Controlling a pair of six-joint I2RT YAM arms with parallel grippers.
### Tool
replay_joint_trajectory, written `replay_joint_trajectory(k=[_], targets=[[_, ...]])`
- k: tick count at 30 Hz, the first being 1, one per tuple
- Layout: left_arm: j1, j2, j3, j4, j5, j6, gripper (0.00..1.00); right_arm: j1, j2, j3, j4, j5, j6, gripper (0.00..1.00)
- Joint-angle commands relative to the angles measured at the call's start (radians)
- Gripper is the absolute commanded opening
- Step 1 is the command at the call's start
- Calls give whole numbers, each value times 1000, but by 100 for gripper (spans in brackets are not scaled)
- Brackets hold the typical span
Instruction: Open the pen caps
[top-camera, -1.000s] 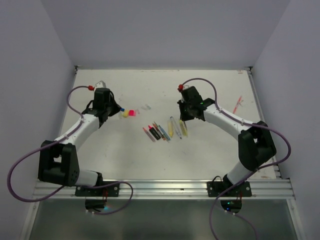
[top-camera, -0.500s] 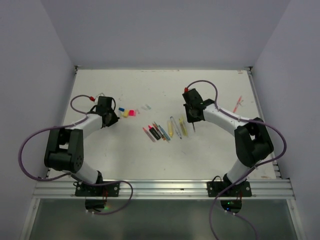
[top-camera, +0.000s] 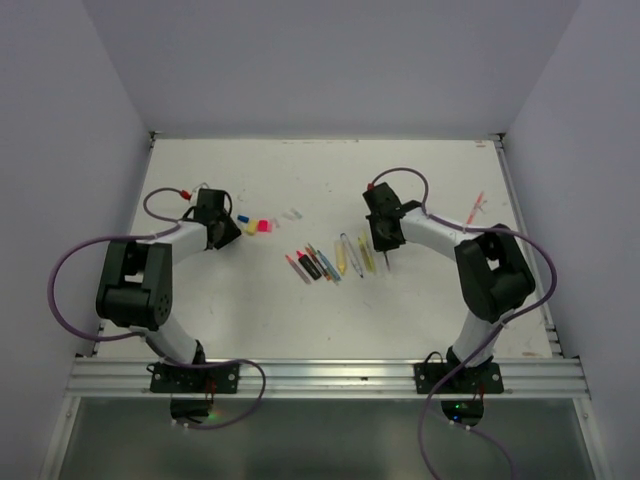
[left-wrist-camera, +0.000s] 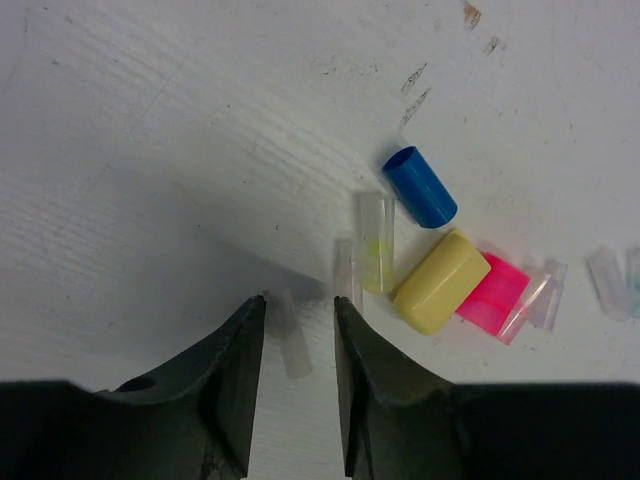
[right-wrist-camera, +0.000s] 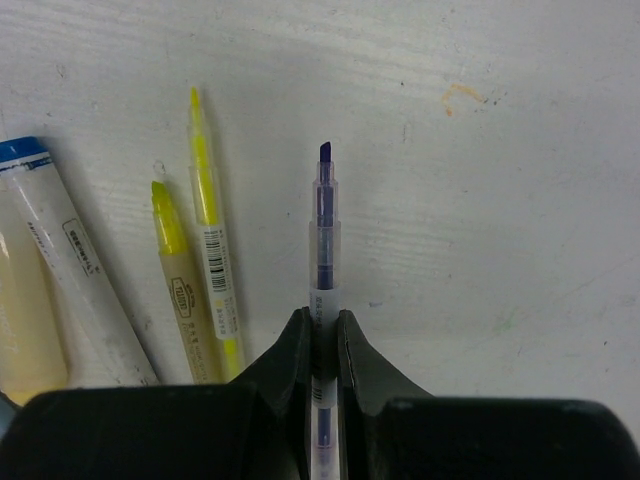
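Both elbows have folded up since a second ago, and the left gripper (left-wrist-camera: 299, 303) has let go. Its smooth dark jaws stand parted, with a stubby clear cap (left-wrist-camera: 288, 338) lying loose on the table (left-wrist-camera: 150, 150) between them, nearer the left jaw. At 1 o'clock from the tips lie two more clear tubes (left-wrist-camera: 376, 240). Beyond them are a glossy blue cap (left-wrist-camera: 420, 187), a rounded yellow cap (left-wrist-camera: 441, 282) and a translucent pink cap (left-wrist-camera: 492, 294) touching the yellow one. The white tabletop is grained and scuffed, and bare from 9 to 12 o'clock.

The right gripper (right-wrist-camera: 322, 322) is clenched on a slim, clear-barrelled purple pen (right-wrist-camera: 323, 230). Its chisel tip is uncapped and points to 12 o'clock. Just beside it at 10 o'clock lie two yellow pens (right-wrist-camera: 210, 230), tips bare, and a white pen with a blue band (right-wrist-camera: 70, 270) lies at 9. From 12 to 3 o'clock the surface is open.
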Motion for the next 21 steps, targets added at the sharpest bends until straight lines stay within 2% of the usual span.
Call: replay_joint_trajectory(k=[1, 7, 14, 17, 21], targets=[[15, 10, 33, 42, -17, -21, 38, -4, 18, 4, 27, -15, -2, 6], [16, 12, 16, 57, 3, -36, 51, -8, 15, 2, 28, -24, 1, 13], [16, -43, -27, 80, 15, -53, 55, -8, 13, -7, 34, -30, -3, 19], [11, -123, -97, 180, 44, -73, 55, -10, 6, -7, 34, -27, -6, 27], [-4, -184, -114, 201, 46, -74, 57, -13, 13, 7, 34, -40, -3, 29]])
